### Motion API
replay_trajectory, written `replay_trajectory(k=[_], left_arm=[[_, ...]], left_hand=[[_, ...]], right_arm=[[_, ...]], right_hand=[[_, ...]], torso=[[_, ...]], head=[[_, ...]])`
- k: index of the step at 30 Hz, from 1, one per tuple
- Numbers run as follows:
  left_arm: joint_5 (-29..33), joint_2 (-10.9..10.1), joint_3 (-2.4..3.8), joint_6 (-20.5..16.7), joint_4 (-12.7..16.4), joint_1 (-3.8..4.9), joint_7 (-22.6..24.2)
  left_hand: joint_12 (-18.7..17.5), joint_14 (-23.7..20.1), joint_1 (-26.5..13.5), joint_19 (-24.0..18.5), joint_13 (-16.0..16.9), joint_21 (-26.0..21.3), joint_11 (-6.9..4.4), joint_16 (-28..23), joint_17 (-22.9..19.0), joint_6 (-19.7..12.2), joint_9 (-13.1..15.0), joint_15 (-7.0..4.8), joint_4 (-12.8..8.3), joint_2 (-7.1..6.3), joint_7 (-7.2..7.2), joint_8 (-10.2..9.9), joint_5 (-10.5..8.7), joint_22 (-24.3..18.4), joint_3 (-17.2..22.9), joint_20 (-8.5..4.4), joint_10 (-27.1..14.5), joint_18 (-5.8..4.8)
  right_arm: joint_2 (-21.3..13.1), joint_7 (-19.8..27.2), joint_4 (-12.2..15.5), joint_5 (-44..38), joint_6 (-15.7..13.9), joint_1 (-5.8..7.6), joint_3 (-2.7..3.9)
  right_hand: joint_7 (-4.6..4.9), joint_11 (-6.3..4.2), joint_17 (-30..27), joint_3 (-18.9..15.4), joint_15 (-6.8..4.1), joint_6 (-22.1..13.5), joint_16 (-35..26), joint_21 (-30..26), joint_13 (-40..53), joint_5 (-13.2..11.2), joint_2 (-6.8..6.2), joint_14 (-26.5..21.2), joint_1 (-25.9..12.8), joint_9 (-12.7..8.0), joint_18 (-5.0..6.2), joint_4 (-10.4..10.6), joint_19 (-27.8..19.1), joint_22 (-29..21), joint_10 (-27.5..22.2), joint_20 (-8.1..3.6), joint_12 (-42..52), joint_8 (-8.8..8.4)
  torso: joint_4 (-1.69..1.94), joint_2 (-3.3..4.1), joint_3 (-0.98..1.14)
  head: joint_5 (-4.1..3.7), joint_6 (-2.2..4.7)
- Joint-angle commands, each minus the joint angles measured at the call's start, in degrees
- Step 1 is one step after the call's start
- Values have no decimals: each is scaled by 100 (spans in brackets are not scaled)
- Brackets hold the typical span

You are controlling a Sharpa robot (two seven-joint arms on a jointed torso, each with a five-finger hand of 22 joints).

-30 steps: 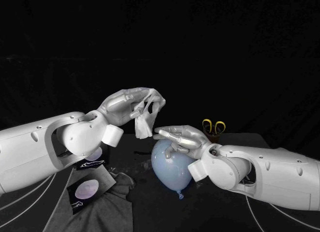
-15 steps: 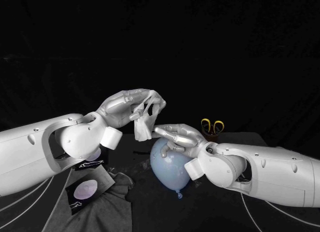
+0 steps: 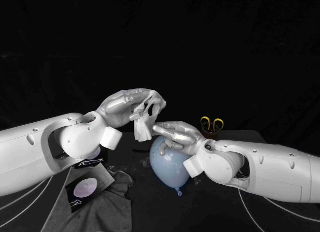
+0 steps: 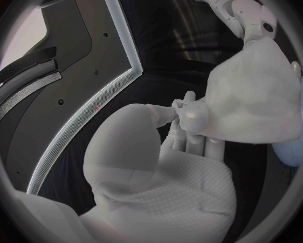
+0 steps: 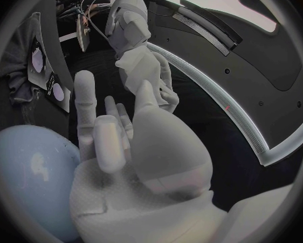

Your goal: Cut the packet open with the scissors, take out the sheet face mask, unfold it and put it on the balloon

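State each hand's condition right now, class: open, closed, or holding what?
Left hand: holding the sheet mask.
Right hand: open, over the balloon.

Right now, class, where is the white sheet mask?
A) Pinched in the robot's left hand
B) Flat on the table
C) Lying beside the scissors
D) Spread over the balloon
A: the left hand pinches the folded sheet mask in the air, above the bare balloon.

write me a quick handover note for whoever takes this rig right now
Left hand pinches the sheet mask, hanging bunched above the balloon. Right hand holds nothing, over the balloon's top, fingertips near the mask's lower edge. Scissors stand behind the right arm; packet lies on the grey cloth. Done: mask is out. Left: unfold it, lay it on the balloon.
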Motion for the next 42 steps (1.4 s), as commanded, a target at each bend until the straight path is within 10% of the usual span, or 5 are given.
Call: replay_trajectory(k=[1,24,30,35,42], left_arm=[[-42,22,2,111,21,-13,51],[-55,24,-13,141,-2,-34,39],[-56,21,-16,143,-9,-41,43],[-57,15,-16,135,-18,-43,47],[-58,16,-17,136,-26,-45,55]], left_hand=[[-18,44,-10,-3,-6,36,-5,12,-8,-17,1221,-1,-16,-20,103,19,26,7,-15,2,-36,68],[-14,51,-12,-2,-5,42,-6,16,-13,-13,1219,-1,-10,-19,101,20,25,8,-21,3,-33,69],[-14,51,-12,-2,-5,42,-6,16,-13,-13,1219,-1,-10,-19,101,20,25,8,-21,3,-33,69],[-14,51,-12,-2,-5,42,-6,16,-13,-13,1219,-1,-10,-19,101,20,25,8,-21,3,-33,69],[-14,51,-12,-2,-5,42,-6,16,-13,-13,1219,-1,-10,-19,101,20,25,8,-21,3,-33,69]], right_arm=[[23,73,6,-48,263,5,14],[73,279,-77,-24,-238,14,53],[57,281,-74,-18,-331,15,53],[26,256,-75,-28,-403,15,53],[6,170,-149,-22,-232,17,53]], right_hand=[[9,-24,23,3,-43,92,30,33,7,-33,56,161,72,27,42,-79,-32,10,100,-18,46,53],[-287,-369,236,492,-318,1166,161,1247,97,-29,914,205,1082,277,-149,-892,274,1049,1563,-286,385,642],[-360,-473,277,655,-401,1334,180,1701,277,-25,868,221,924,540,-215,-1149,359,1464,1939,-364,527,945],[-411,-519,240,1264,-465,889,171,1923,941,-57,855,223,327,1302,-231,-1679,266,1686,1881,-416,896,1582],[-260,-358,184,1722,-325,386,154,1848,1083,-45,734,210,-464,1452,-228,-1962,145,1631,1141,-339,624,1474]], torso=[[-1,-4,2],[-1,-5,0],[-8,-6,-1],[-2,-4,1],[-7,-7,0]], head=[[-12,0],[-18,-1],[-26,-6],[-28,-7],[-35,4]])
